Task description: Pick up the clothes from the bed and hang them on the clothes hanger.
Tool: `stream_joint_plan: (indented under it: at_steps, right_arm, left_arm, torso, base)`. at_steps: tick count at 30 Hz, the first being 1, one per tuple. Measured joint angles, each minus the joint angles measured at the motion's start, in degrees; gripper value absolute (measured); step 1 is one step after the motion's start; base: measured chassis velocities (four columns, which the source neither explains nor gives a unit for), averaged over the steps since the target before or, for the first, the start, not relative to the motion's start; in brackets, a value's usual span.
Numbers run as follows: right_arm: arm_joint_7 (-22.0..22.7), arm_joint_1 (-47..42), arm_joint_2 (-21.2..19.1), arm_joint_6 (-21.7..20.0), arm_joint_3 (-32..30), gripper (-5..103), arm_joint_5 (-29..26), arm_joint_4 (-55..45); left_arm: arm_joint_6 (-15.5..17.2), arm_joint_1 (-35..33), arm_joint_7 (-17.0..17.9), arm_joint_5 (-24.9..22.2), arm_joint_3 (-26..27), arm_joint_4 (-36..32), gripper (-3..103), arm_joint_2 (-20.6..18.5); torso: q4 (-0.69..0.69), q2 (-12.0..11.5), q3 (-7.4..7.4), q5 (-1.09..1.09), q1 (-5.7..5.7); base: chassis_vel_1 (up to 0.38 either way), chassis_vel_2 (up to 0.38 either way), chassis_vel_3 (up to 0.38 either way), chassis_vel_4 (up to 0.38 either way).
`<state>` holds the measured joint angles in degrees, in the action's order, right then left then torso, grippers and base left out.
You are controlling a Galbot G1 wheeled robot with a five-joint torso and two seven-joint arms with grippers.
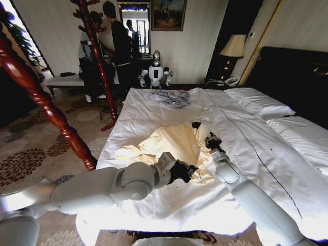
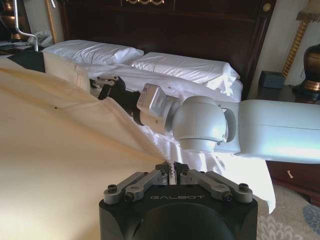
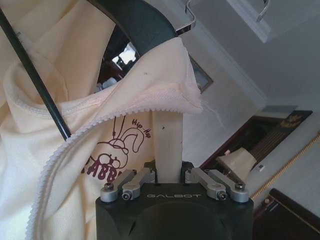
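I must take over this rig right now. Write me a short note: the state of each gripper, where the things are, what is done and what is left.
Left gripper: shut on the zipper edge of the garment, low over the bed.
Right gripper: shut on a cream strip of the garment near its collar.
Hanger: black, partly inside the collar area; its silver hook stands up in the air beyond the garment.
Done: both grippers hold the garment, and the hanger is partly in.
Left: seat the garment fully on the hanger; it is held up over the bed.
A grey garment lies farther off, untouched.

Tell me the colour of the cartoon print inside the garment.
Dark maroon print on pale cream clothes; right wrist view.
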<state>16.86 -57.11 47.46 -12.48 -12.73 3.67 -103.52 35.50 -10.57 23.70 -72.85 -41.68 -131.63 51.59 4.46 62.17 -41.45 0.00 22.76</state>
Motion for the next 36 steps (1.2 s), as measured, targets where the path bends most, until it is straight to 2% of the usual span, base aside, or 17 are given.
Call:
stream_joint_plan:
  at_steps: [1,3,6,7,9,10,11,12,14,15,19,21,24,26,30,31,36]
  right_arm:
    - [-0.3,-0.2,0.1,0.9,-0.1,20,0.1,-0.7]
    - [-0.4,-0.5,0.1,1.6,-0.2,20,0.1,-1.2]
    - [-0.5,-1.2,0.3,3.2,-0.3,20,0.2,-1.4]
    - [-0.5,-1.2,0.3,3.2,-0.3,20,0.2,-1.4]
    - [-0.5,-1.4,0.7,4.1,-0.4,20,0.3,-0.9]
    - [-0.4,-1.5,0.9,4.4,-0.4,20,0.4,-0.6]
    - [-0.4,-1.5,1.1,4.4,-0.4,20,0.4,-0.3]
    - [-0.4,-1.5,1.1,4.4,-0.4,20,0.4,-0.3]
    - [-0.3,-1.5,1.3,4.4,-0.4,20,0.5,0.0]
    - [-0.3,-1.5,1.3,4.4,-0.4,20,0.5,0.0]
    - [-0.5,-1.2,1.3,4.4,-0.3,20,0.4,0.1]
    - [-0.5,-1.2,1.3,4.3,-0.2,20,0.3,0.1]
    - [-0.5,-1.2,1.3,4.3,-0.5,20,0.2,0.1]
    - [-0.5,-1.4,1.4,4.3,-0.6,20,0.3,0.0]
    - [-0.4,-2.2,1.2,5.1,-1.0,20,1.5,-0.6]
    - [-0.4,-2.2,1.2,5.1,-1.0,20,1.5,-0.6]
    - [-0.6,-3.9,0.6,7.4,-1.7,20,5.1,-1.6]
  left_arm:
    - [-0.3,0.0,-0.3,0.6,0.1,0.0,18,0.0]
    - [-0.5,0.1,-0.4,1.0,0.1,0.0,18,-0.1]
    - [-0.4,0.1,-0.7,2.4,0.2,-0.1,34,-1.1]
    - [-0.4,0.1,-0.7,2.4,0.2,-0.1,34,-1.1]
    - [-0.3,-0.5,-1.5,4.2,0.2,-0.2,44,-2.0]
    - [-0.3,-0.7,-1.9,5.1,0.2,-0.5,44,-2.5]
    - [-0.3,-1.1,-2.8,6.3,0.2,-0.9,50,-3.1]
    - [-0.3,-1.1,-2.8,6.3,0.2,-0.9,50,-3.1]
    - [-0.1,-1.5,-4.1,8.2,-0.1,-1.5,61,-4.1]
    - [-0.1,-1.5,-4.1,8.2,-0.1,-1.5,61,-4.1]
    - [0.6,-0.7,-5.2,11.1,-0.3,-2.3,82,-5.9]
    - [0.6,-0.4,-5.3,11.8,-0.3,-2.3,82,-6.1]
    - [-0.1,-0.3,-5.5,13.9,1.7,-2.3,97,-7.7]
    - [-0.4,-1.1,-5.5,13.9,2.9,-2.5,97,-8.2]
    - [-1.4,-6.0,-5.5,14.9,9.3,-3.9,100,-11.0]
    - [-1.4,-6.0,-5.5,14.9,9.3,-3.9,100,-11.0]
    - [-3.0,-9.4,-7.5,15.1,16.5,-5.0,100,-14.3]
  torso:
    - [0.0,0.0,0.0,0.0,0.0]
    - [0.0,0.0,0.0,0.0,0.0]
    - [0.01,0.0,0.0,0.0,0.0]
    - [0.01,0.0,0.0,0.0,0.0]
    - [0.0,0.0,0.0,0.0,0.0]
    - [0.0,0.0,0.0,0.0,0.0]
    - [0.0,0.0,0.0,0.0,0.0]
    - [0.0,0.0,0.0,0.0,0.0]
    - [0.0,0.0,0.0,0.0,0.0]
    - [0.0,0.0,0.0,0.0,0.0]
    - [0.0,0.0,0.0,0.0,0.0]
    - [0.0,0.0,0.0,0.01,0.0]
    - [0.0,0.0,0.0,0.01,0.0]
    - [0.01,0.0,0.0,0.0,0.01]
    - [-0.01,0.0,0.0,0.0,0.0]
    - [-0.01,0.0,0.0,0.0,0.0]
    - [0.01,0.0,0.0,0.0,0.0]
  base:
    - [0.0,0.0,0.0,0.0]
    - [0.0,0.0,0.0,0.0]
    - [0.0,0.0,0.0,0.0]
    - [0.0,0.0,0.0,0.0]
    - [0.0,0.0,0.0,0.0]
    - [0.0,0.0,0.0,0.0]
    - [0.0,0.0,0.0,0.0]
    - [0.0,0.0,0.0,0.0]
    - [0.0,0.0,0.0,0.0]
    - [0.0,0.0,0.0,0.0]
    - [0.0,0.0,0.0,0.0]
    - [0.0,0.0,0.0,0.0]
    - [0.0,0.0,0.0,0.0]
    - [0.0,0.0,0.0,0.0]
    - [0.0,0.0,0.0,0.0]
    - [0.0,0.0,0.0,0.0]
    - [0.0,0.0,0.0,0.0]
